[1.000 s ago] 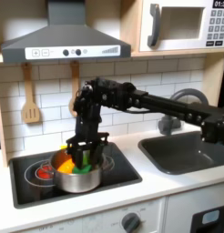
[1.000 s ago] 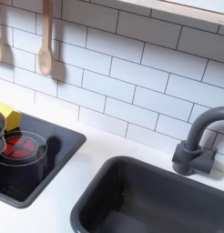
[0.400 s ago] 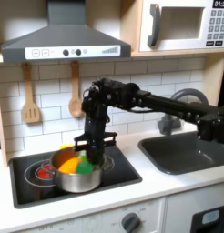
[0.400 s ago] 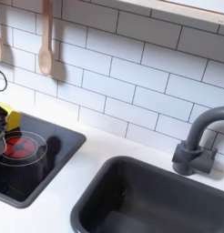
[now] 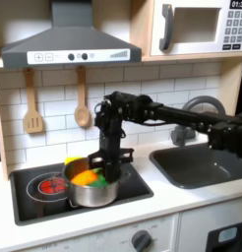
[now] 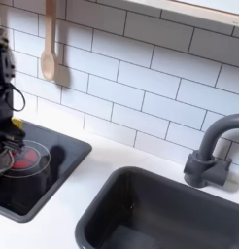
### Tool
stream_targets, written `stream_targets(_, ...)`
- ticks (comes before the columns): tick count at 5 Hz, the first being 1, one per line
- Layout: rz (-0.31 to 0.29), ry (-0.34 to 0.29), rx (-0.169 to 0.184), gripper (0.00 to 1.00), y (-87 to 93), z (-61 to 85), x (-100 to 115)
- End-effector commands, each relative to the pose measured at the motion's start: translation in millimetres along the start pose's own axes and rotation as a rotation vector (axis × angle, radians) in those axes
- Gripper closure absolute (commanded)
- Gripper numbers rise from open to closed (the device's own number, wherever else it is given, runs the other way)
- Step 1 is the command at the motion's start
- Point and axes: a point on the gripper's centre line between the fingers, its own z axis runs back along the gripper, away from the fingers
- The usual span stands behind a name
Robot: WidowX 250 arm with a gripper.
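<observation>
A silver pot stands on the black hob in the first exterior view, holding orange and green toy food. My gripper points straight down at the pot's right rim and looks shut on it. The black arm reaches in from the first exterior view's right. At the second exterior view's left edge, the gripper hangs over the pot's rim, beside the red burner.
A wooden slotted spatula and a wooden spoon hang on the tiled wall. A dark sink with a grey faucet lies right of the hob, also seen as sink and faucet. A range hood and microwave sit above.
The gripper and pot have shifted right on the hob, uncovering the red burner on the left. In the second exterior view the arm has come into the left edge.
</observation>
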Motion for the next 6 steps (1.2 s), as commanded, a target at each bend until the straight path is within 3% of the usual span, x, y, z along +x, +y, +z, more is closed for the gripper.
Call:
stream_targets(1, -0.058, 0.012, -0.026, 1.00, -21.7, -3.7, -2)
stream_targets(4, -0.188, 0.017, -0.046, 1.00, -63.0, -1.5, -6)
stream_targets(6, -0.242, 0.019, -0.054, 1.00, -77.9, -2.4, -5)
